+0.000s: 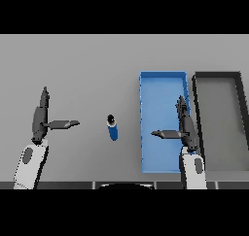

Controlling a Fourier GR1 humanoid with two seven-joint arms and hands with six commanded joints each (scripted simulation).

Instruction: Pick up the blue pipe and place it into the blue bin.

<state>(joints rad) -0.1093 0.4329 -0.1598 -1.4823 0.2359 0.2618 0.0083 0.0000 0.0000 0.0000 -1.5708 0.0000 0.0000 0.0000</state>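
Blue pipe upright, left of blue bin — right hand over bin, nearer, fingers straight, empty; left hand likewise released.

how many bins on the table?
2. Blue rectangular bin sits right of centre, with the right robot hand over it; dark grey rectangular bin stands beside it at far right. Nothing seems hidden.

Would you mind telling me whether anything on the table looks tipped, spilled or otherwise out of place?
Nothing stands out. The blue pipe sits alone on the table, left of the blue bin; the black bin is beside it. Each robot hand, left and right, is open.
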